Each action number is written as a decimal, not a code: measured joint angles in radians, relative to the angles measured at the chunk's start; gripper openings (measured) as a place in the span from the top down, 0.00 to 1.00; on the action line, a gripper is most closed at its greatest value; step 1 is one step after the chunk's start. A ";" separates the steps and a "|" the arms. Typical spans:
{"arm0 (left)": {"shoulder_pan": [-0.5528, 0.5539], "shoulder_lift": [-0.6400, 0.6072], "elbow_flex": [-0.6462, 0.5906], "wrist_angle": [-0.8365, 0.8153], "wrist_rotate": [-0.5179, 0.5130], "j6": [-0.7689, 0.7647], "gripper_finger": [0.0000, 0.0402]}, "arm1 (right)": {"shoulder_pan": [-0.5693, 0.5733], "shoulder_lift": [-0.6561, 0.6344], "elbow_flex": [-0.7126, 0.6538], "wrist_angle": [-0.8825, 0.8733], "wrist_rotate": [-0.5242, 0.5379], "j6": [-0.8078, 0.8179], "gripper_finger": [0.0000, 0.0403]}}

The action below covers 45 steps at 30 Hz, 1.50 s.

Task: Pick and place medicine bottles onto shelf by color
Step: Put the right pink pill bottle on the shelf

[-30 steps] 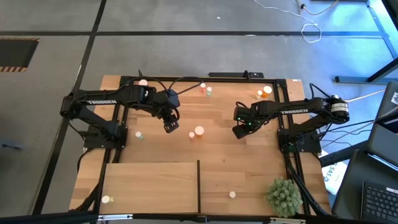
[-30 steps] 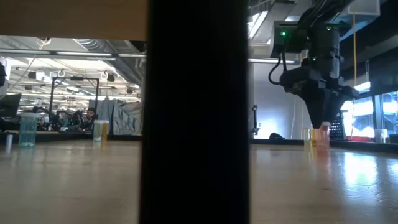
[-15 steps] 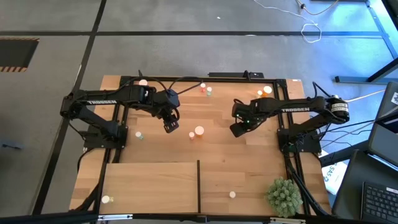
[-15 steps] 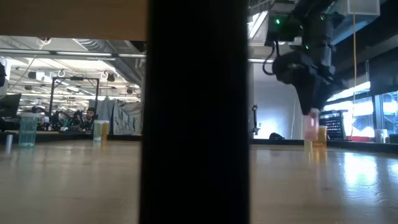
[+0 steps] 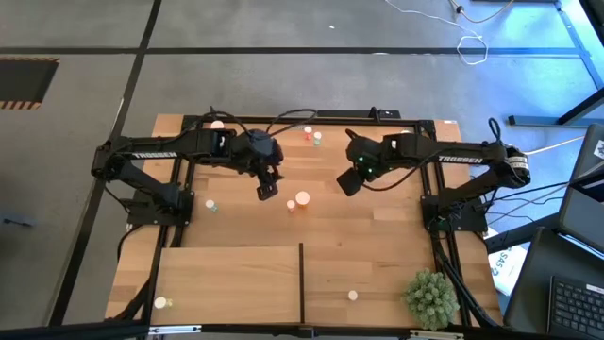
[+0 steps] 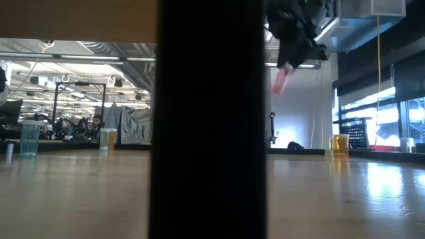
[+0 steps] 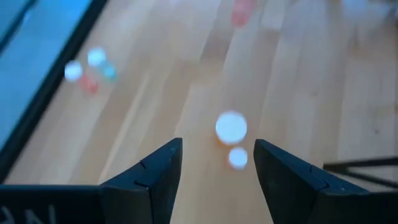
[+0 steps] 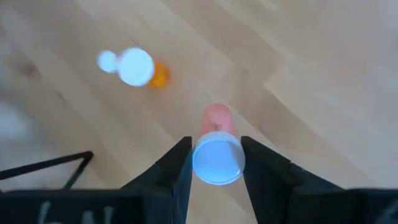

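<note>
The right gripper (image 8: pixel 214 163) is clamped on a pinkish-orange medicine bottle (image 8: pixel 216 127) just under its white cap (image 8: pixel 217 160), and the low view shows that bottle (image 6: pixel 281 80) carried well clear of the table (image 5: pixel 377 231), hanging tilted rather than upright. In the high view this gripper (image 5: pixel 349 182) sits over the middle of the table, toward the far edge. The left gripper (image 7: pixel 217 165) has its fingers apart with nothing between them; it hovers above a wide orange bottle (image 5: pixel 302 199) and a smaller white-capped one (image 5: pixel 290 204) touching or just beside it near the table's centre.

The shelf (image 5: pixel 231 283) lies along the near edge, split by its dark divider (image 5: pixel 301 281); one bottle (image 5: pixel 160 302) already stands at its left near corner, another (image 5: pixel 352 296) right of the divider.

The risks, as I judge them — the grip is high on the bottle, so the tilted body could swing or slip during the carry, and a tilted bottle set down on the shelf may tip over and roll. The two grippers are near each other, so the right arm's path to the shelf could brush the left arm or the bottles beneath it.
</note>
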 joint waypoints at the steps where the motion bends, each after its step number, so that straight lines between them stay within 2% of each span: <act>1: 0.000 0.000 0.000 0.026 0.002 0.012 0.52 | 0.006 0.000 0.012 0.003 0.008 -0.006 0.68; 10: -0.010 0.035 0.000 0.258 -0.001 0.151 0.52 | 0.053 0.000 0.037 0.085 0.054 -0.063 0.68; 19: -0.008 0.111 0.000 0.365 0.015 0.150 0.52 | 0.078 0.000 0.038 0.219 0.054 -0.162 0.68; 23: -0.008 0.138 0.000 0.386 0.079 0.150 0.52 | 0.078 0.000 0.038 0.257 0.054 -0.207 0.68; 35: 0.003 0.141 0.000 0.416 0.077 0.146 0.52 | 0.112 0.000 0.038 0.376 0.054 -0.311 0.68; 45: 0.009 0.140 0.000 0.414 0.109 0.143 0.52 | 0.128 0.000 0.038 0.406 0.053 -0.317 0.68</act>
